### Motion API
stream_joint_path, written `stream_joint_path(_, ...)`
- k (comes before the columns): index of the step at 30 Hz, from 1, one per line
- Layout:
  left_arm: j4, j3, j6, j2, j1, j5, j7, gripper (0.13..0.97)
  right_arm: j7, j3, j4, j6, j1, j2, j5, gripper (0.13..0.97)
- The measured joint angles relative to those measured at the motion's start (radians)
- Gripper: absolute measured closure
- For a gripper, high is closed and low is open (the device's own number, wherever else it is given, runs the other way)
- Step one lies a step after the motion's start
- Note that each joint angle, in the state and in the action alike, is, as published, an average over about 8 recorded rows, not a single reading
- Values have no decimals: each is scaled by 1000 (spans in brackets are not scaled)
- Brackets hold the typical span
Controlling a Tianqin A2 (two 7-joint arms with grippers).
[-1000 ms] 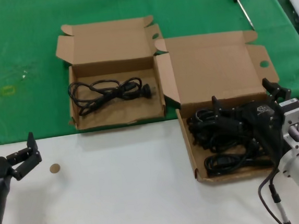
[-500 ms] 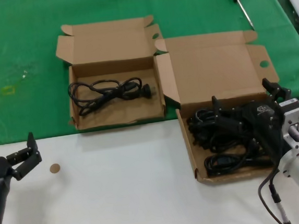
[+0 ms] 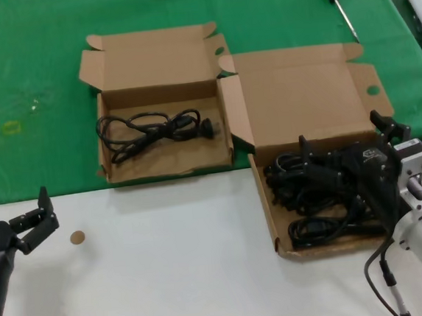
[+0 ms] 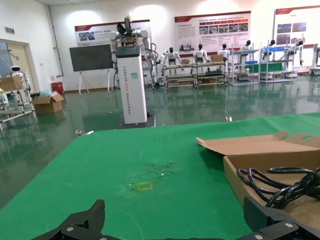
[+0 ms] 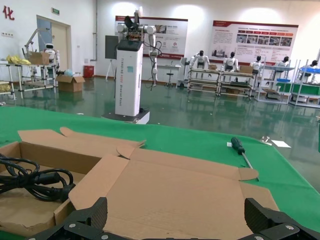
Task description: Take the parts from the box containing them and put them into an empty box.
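My right gripper (image 3: pixel 328 164) hung above the larger box (image 3: pixel 305 94), right over the heap of black power cables (image 3: pixel 311 201). Its black fingers merged w/ the black cords in the head view, and the wrist view showed only two tips well apart w/ no cable between them. So they read as spread wide, w/ no cord caught.

The heap lay directly under and just toward 9 o'clock of the fingers, some way below them. It filled the tray from the hinge side at 12 down to the near rim at 6. Individual bundles seemed to run roughly 9-to-3 across the tray, though they overlapped too much to pick one axis for sure.

The target, the smaller box (image 3: pixel 157 63), lay at about 10 o'clock from my right gripper, its near wall almost touching the big box's side flap. One cable (image 3: pixel 153 130) already lay in it. Its long axis ran 9-to-3, w/ the plug end pointing to 3 and tipped slightly toward 4.

My left gripper (image 3: pixel 30 220) hung parked over the white table (image 3: pixel 169 265) at approx. 8 o'clock from the smaller box, fingers apart, holding nothing. The right arm was clearly the nearer one to the heap. I judged the carry would go up, then toward 10.
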Motion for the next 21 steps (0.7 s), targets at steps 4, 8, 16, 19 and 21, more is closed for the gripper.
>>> stream_joint_path(4, 0, 0, 0, 0, 0, 0, 0, 132, 0, 0, 0, 0, 0, 0, 0, 129)
stream_joint_path(8, 0, 0, 0, 0, 0, 0, 0, 132, 0, 0, 0, 0, 0, 0, 0, 129)
stream_joint_path(16, 0, 0, 0, 0, 0, 0, 0, 132, 0, 0, 0, 0, 0, 0, 0, 129)
stream_joint_path(19, 0, 0, 0, 0, 0, 0, 0, 132, 0, 0, 0, 0, 0, 0, 0, 129)
stream_joint_path(21, 0, 0, 0, 0, 0, 0, 0, 132, 0, 0, 0, 0, 0, 0, 0, 129)
